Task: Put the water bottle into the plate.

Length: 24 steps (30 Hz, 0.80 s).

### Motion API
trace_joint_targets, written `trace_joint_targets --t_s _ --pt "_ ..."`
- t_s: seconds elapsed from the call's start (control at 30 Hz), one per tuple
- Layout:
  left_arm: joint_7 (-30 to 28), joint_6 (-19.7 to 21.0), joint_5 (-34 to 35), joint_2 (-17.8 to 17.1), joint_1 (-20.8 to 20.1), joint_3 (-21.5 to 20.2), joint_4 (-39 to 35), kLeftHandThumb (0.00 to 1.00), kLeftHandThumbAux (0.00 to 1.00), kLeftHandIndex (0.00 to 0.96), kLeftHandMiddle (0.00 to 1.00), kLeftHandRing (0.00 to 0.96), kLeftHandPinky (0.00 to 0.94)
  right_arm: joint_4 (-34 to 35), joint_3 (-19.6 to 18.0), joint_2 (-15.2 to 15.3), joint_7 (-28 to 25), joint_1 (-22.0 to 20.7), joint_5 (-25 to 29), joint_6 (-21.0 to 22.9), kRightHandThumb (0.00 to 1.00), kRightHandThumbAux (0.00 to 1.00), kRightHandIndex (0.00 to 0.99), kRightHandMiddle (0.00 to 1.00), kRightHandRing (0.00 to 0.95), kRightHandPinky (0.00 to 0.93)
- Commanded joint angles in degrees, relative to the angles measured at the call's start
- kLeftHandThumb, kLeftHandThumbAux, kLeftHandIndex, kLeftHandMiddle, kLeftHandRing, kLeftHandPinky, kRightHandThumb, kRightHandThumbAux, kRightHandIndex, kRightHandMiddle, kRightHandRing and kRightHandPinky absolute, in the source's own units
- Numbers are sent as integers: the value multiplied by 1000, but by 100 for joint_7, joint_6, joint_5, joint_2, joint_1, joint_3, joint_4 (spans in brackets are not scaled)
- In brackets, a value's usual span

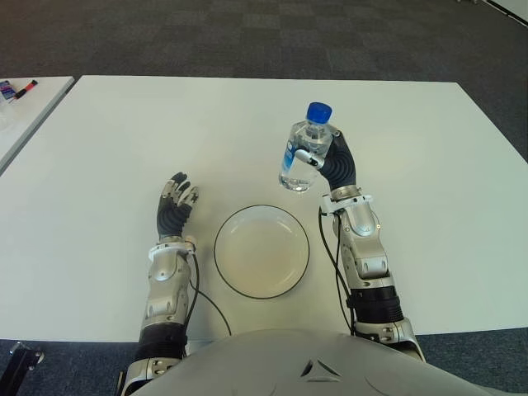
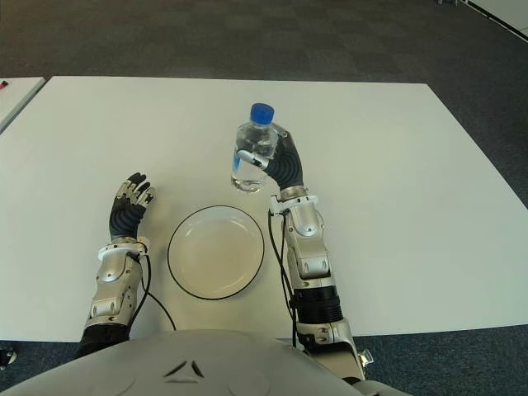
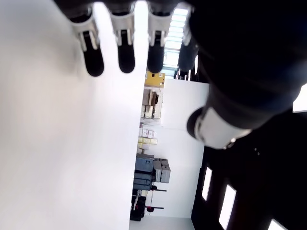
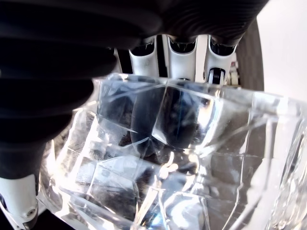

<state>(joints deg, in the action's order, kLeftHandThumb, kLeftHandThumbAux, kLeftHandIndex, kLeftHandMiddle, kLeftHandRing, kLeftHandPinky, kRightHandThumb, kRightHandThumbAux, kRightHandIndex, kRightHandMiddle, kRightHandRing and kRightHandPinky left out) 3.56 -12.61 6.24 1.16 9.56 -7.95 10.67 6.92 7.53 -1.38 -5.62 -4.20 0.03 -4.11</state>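
Right hand (image 1: 334, 165) fingers grasp the water bottle (image 1: 304, 148) beyond the plate (image 1: 261, 250); left hand (image 1: 175, 205) released. Early release could topple it off the rim.

White table (image 1: 429, 181) (plate (image 1: 261, 251) on it)

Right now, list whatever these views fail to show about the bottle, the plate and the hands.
- Water bottle: the right hand covers its far side in the eye views; the right wrist view shows only part of its body.
- Left hand: its wrist view shows only the fingers, thumb and part of the palm.
- Plate: absent from both wrist views.
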Motion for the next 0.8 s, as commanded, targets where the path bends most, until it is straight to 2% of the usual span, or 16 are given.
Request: trace_joint_targets --t_s 0.03,0.3,0.8 --pt "-48 25 -23 18 -44 27 33 418 738 153 142 142 196 164 144 108 -129 229 -76 -65 856 673 409 537 882 868" --pt "-78 -2 25 54 -57 29 53 433 727 158 147 150 207 211 253 209 -180 407 -153 19 856 673 411 538 885 868" --pt "-45 -18 -39 130 -59 61 26 444 723 160 153 161 224 95 317 188 -212 623 -127 85 856 673 410 537 882 863"
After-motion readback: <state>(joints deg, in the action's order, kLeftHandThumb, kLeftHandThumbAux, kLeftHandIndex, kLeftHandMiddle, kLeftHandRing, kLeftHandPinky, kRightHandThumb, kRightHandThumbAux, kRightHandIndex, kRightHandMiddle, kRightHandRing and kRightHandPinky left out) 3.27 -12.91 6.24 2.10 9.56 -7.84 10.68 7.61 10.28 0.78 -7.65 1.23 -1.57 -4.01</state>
